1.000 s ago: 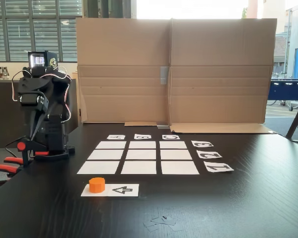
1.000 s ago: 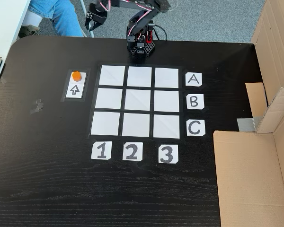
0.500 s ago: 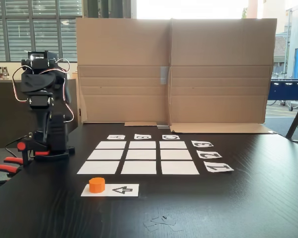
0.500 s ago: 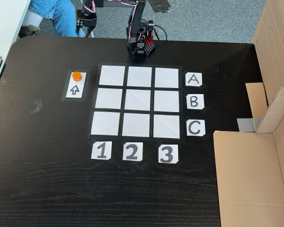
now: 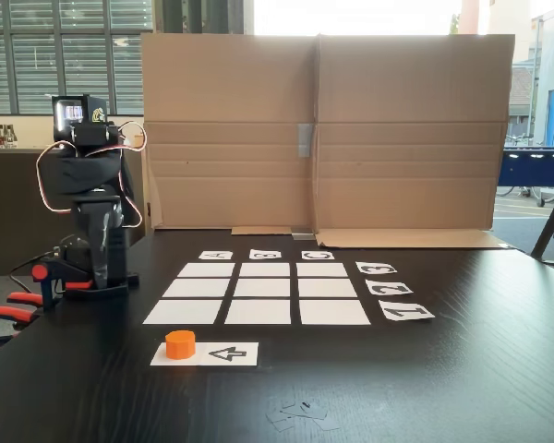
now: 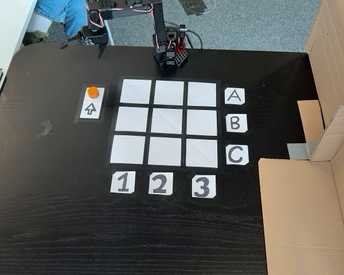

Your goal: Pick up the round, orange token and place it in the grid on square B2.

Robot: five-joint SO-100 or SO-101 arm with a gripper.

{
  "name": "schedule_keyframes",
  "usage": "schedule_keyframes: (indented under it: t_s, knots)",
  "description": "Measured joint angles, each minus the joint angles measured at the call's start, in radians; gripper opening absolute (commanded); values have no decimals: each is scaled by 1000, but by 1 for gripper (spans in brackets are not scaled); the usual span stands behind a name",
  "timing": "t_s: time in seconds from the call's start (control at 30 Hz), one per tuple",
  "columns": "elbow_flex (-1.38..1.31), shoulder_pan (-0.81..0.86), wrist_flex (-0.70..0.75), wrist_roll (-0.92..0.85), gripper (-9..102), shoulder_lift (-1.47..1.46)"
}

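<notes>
Tool (image 6: 82,47) jaw open; token (image 6: 92,91) on arrow card (image 6: 91,105).

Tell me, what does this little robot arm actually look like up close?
The arm is built of boxy black segments, with thin red and white cables looping loosely along it. Its black base sits at the table's edge and has a red part on it. Red-handled clamps sit beside the base. The gripper is black too, ending in slim pointed fingers.

Open tabletop (image 6: 57,189) around token (image 6: 92,91); cardboard wall (image 5: 323,129) well apart.
</notes>
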Motion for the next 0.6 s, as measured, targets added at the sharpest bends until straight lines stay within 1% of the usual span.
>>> schedule_keyframes:
  t_s: [0.07, 0.4, 0.6]
  knots:
    - [-6, -20, 3, -21, 97, -14]
    - [-14, -109, 11, -95, 97, -71]
    - [-61, -124, 11, -141, 97, -137]
